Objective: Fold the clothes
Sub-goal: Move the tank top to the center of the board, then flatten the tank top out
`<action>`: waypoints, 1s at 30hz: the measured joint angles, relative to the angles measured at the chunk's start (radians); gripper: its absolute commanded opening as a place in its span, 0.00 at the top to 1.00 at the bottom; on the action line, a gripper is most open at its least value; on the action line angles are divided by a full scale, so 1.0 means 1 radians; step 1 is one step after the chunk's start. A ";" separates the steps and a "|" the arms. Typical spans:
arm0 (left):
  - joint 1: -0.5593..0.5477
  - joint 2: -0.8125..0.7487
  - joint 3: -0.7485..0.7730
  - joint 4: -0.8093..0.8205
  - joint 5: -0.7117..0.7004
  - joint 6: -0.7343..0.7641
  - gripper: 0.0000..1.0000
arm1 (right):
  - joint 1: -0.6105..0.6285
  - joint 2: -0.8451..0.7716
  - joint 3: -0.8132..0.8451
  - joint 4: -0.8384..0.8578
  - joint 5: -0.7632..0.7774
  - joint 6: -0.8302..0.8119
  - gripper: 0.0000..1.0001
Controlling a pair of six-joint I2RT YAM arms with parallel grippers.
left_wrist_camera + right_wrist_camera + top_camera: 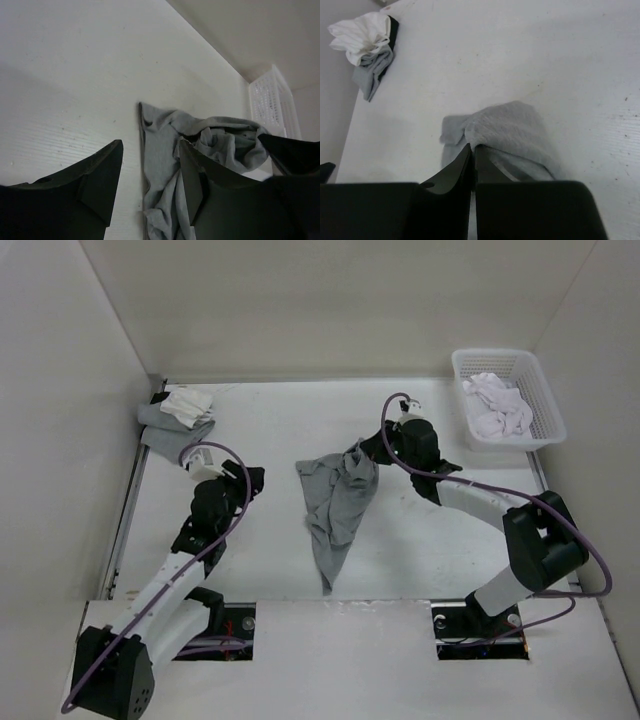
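Pinching right gripper [472, 149]: is clamping the grey T-shirt [505, 125] at its edge.
Left gripper [150, 147]: is hovering beside it, fingers apart.

Room around T-shirt [335, 510], basket [510, 443] back right, cloths [175, 418] apparently against left wall [70, 440]

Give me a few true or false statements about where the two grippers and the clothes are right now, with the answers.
1. The right gripper is pinched shut on the grey T-shirt. True.
2. The left gripper also grips the T-shirt. False: it is open and apart from the shirt.
3. The T-shirt lies flat and spread out. False: it is bunched and crumpled.
4. The basket holds white garments. True.
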 measured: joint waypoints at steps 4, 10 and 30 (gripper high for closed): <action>-0.059 0.076 0.000 -0.005 -0.003 0.004 0.53 | 0.001 -0.007 0.000 0.055 -0.016 0.002 0.89; -0.155 0.383 0.064 0.018 -0.029 0.046 0.54 | -0.022 0.045 0.101 0.004 -0.002 0.017 0.53; -0.304 0.888 0.490 0.084 -0.159 0.389 0.74 | 0.247 -0.260 -0.418 -0.024 0.197 0.130 0.84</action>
